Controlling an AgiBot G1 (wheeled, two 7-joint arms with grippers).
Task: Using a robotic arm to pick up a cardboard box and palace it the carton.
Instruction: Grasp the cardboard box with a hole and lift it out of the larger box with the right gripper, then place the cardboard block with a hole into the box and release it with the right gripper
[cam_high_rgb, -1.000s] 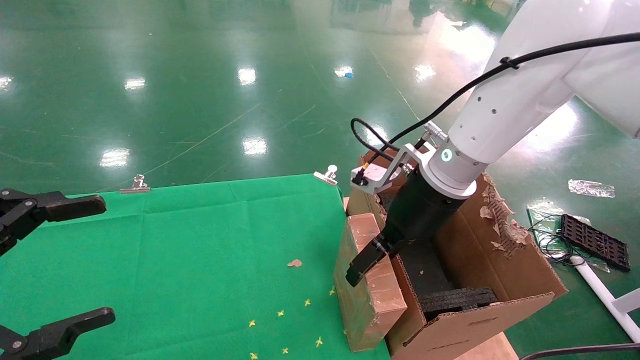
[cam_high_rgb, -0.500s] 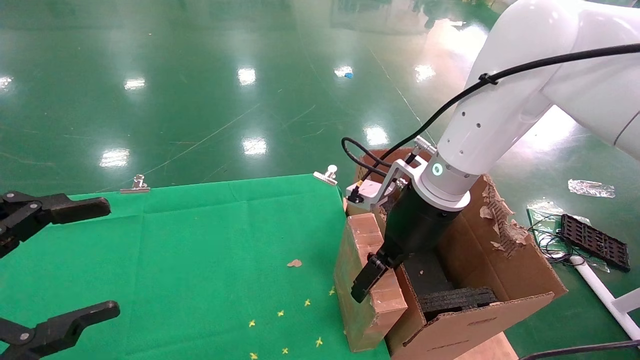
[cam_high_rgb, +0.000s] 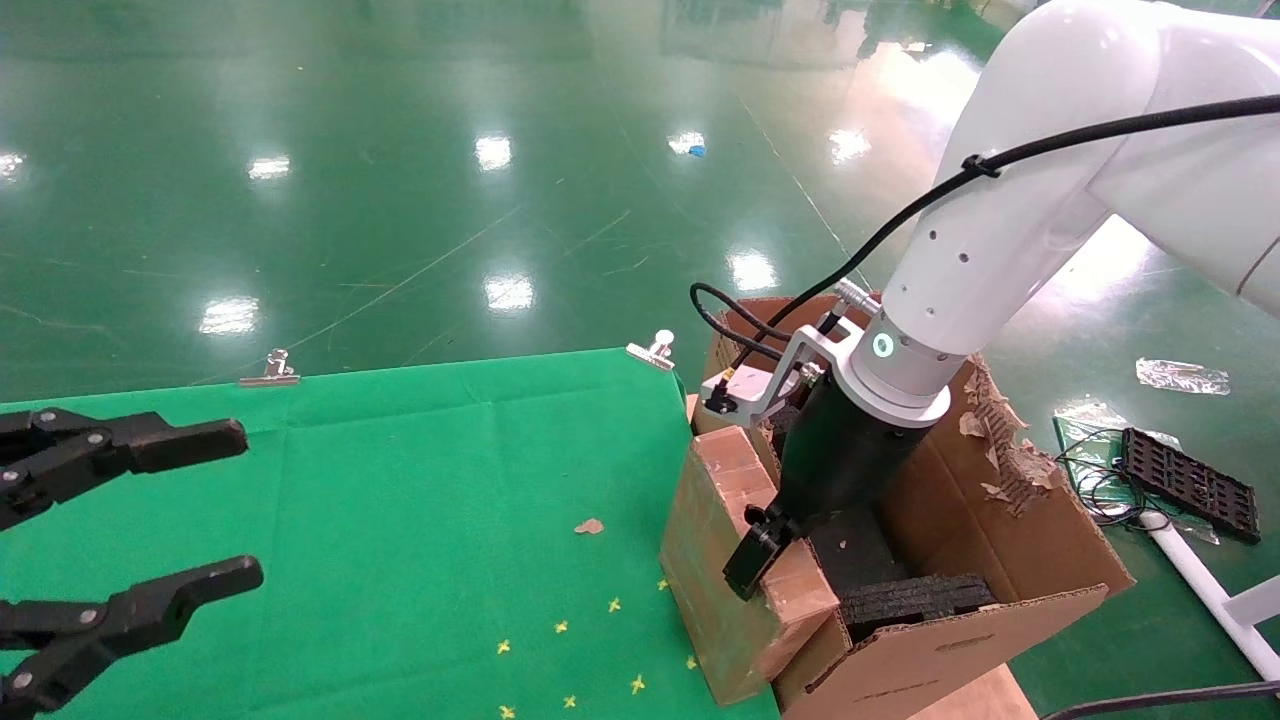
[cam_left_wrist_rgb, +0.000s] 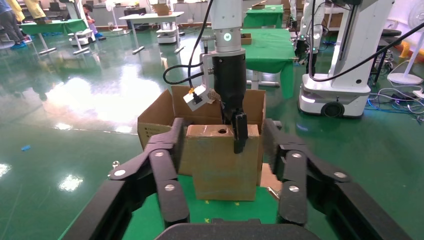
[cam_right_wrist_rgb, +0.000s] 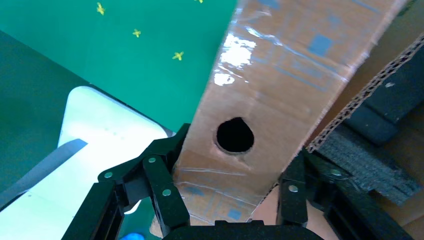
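The slim brown cardboard box (cam_high_rgb: 712, 570) stands on edge at the right edge of the green table (cam_high_rgb: 400, 500), against the wall of the big carton (cam_high_rgb: 950, 640). My right gripper (cam_high_rgb: 762, 562), on the white robotic arm (cam_high_rgb: 990, 250), is shut on the box's top edge. In the right wrist view the fingers (cam_right_wrist_rgb: 165, 190) clamp both faces of the box (cam_right_wrist_rgb: 280, 75) near its small hole (cam_right_wrist_rgb: 235, 135). My left gripper (cam_high_rgb: 245, 503) is open and empty over the table's left side, facing the box (cam_left_wrist_rgb: 222, 165). Black foam (cam_high_rgb: 915, 598) lies inside the carton.
Two metal clips (cam_high_rgb: 270, 370) (cam_high_rgb: 655, 348) hold the cloth at the table's far edge. A cardboard scrap (cam_high_rgb: 590, 526) and yellow marks (cam_high_rgb: 560, 627) lie on the cloth. A black tray (cam_high_rgb: 1190, 485) and a white pipe (cam_high_rgb: 1215, 600) lie on the floor to the right.
The right gripper has turned the box slightly, its near top corner swinging right over the carton's edge. The left gripper has begun to close.
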